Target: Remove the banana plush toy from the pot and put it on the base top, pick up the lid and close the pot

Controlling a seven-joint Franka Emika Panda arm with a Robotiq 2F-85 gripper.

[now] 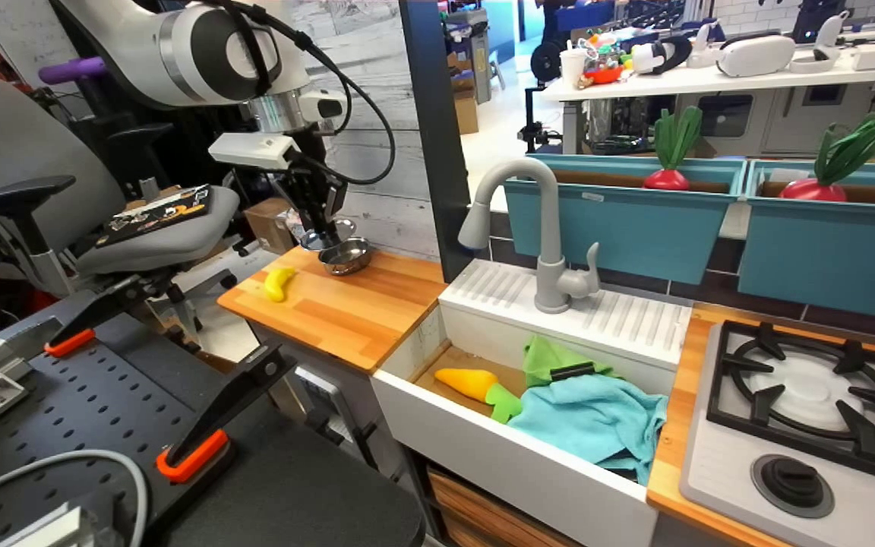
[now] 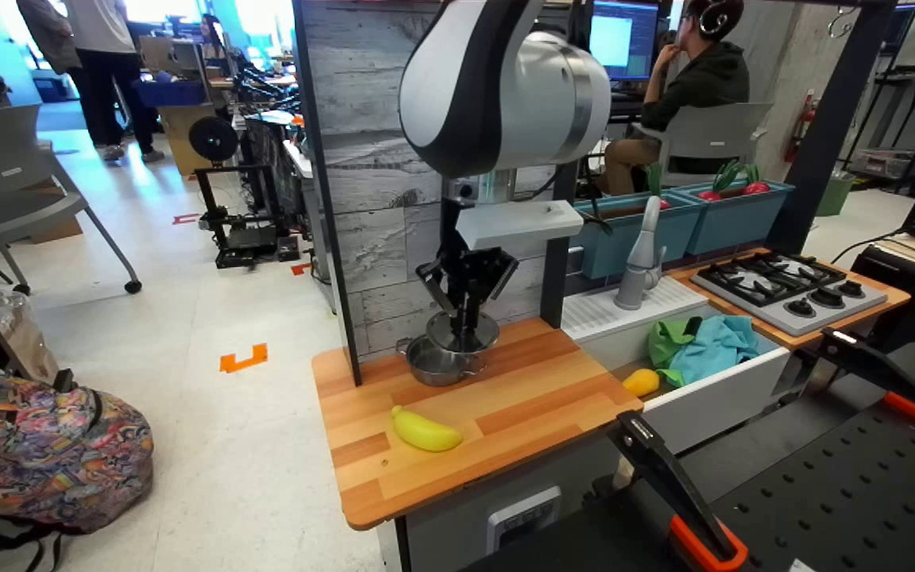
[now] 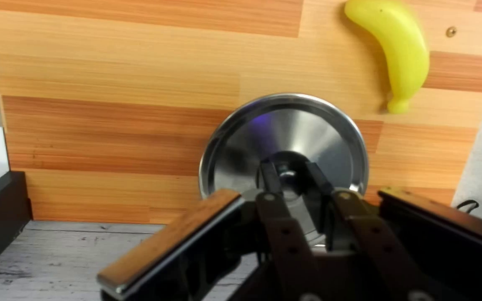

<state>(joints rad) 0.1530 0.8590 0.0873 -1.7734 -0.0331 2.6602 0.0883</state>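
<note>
Gripper (image 2: 467, 337) w/ lid (image 2: 441, 332) over pot (image 2: 434, 371), yellow banana (image 2: 427, 430) on base top (image 2: 521, 401).
In an exterior view: metal lid hangs from gripper above pot; contact w/ rim unclear. Pot sits nr grey plank wall (image 2: 378, 262), mouth partly showing. Banana lies nr front edge, well apart from pot. Sink (image 2: 712, 409) alongside holds green cloth (image 2: 666, 342), blue cloth (image 2: 716, 348) & yellow toy (image 2: 641, 382), toy part-hidden. Faucet (image 2: 638, 274) at back of sink, stove (image 2: 783, 290) beyond, planters (image 2: 743, 221) w/ red radishes (image 2: 755, 187) behind. Bkgd: person (image 2: 696, 83) seated, headphones (image 2: 718, 17) on. Backpack (image 2: 52, 453) on floor (image 2: 251, 453), far L.
</note>
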